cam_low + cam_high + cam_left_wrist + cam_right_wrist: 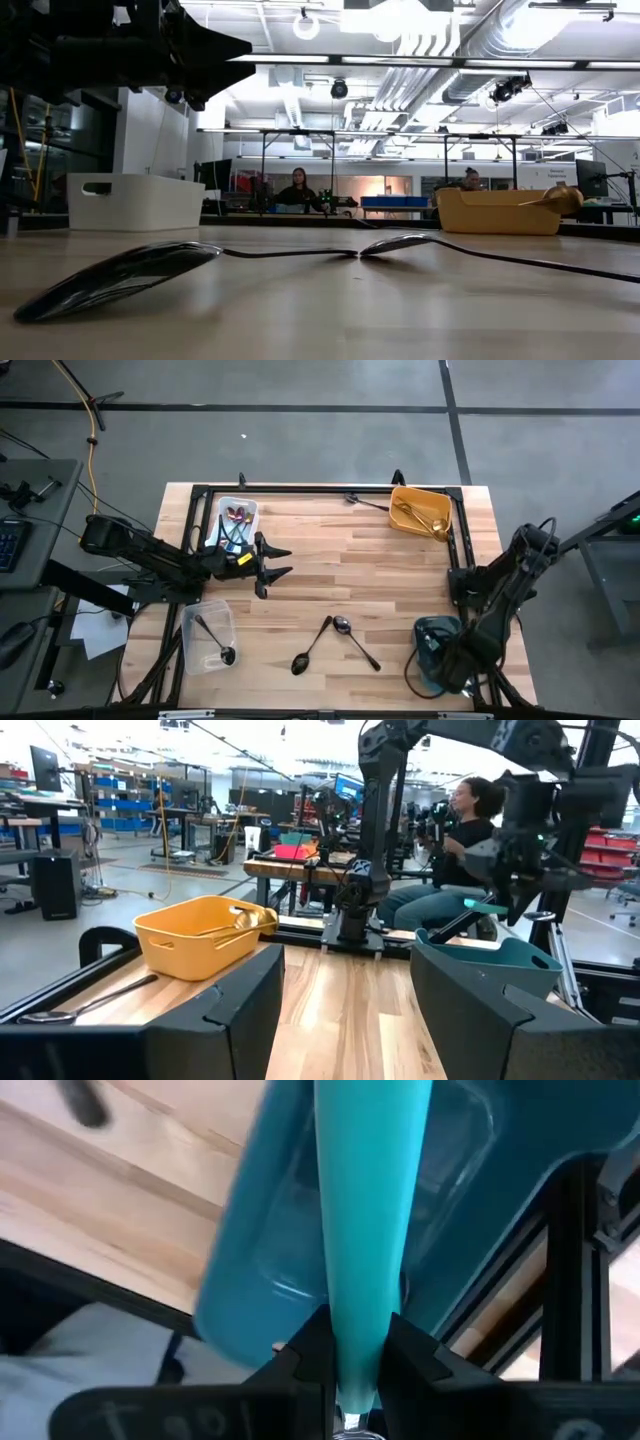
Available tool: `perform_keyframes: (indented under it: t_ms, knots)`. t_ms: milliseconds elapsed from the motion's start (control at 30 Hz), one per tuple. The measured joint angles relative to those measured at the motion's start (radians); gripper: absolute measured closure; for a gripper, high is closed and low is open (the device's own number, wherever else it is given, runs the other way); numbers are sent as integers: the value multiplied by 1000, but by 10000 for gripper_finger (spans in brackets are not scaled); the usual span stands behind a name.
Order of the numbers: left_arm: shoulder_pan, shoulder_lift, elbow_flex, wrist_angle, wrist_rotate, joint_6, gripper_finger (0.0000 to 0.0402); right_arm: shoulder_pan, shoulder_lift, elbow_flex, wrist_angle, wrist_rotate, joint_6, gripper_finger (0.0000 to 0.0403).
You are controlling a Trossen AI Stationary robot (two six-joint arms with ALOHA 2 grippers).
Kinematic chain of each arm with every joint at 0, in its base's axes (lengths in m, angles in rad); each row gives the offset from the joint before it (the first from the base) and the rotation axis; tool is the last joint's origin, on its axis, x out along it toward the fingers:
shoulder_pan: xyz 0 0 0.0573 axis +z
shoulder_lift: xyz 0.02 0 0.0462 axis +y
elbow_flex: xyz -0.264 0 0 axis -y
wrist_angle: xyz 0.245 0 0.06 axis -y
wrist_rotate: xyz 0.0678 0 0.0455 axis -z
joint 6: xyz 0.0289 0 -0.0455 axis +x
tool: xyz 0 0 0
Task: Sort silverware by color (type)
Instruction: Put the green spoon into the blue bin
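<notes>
High view: wooden table (330,575) bearing four bins. Teal bin (432,635) at the right front; right gripper (355,1370) above it, fingers clamped on a teal-handled utensil (365,1200). Left gripper (280,560), fingers spread and empty, hovers beside the white bin (250,510). Two black spoons (335,640) lie apart at the front centre; another rests in the clear bin (205,650); gold pieces fill the yellow bin (400,495).
</notes>
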Motion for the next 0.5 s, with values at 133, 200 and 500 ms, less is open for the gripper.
perform_keyframes:
  t_ms: [133, 200, 500]
  knots:
    - [0, 0, 0, 0, 0, 0, 190, 12, 41, 0, -1, -9, -11, 360]
    - [0, 0, 0, 0, 0, 1, 190, 6, 52, -1, -11, -8, -38, 360]
    - [0, 0, 0, 0, 0, 1, 190, -26, 56, -94, 30, -42, -196, 360]
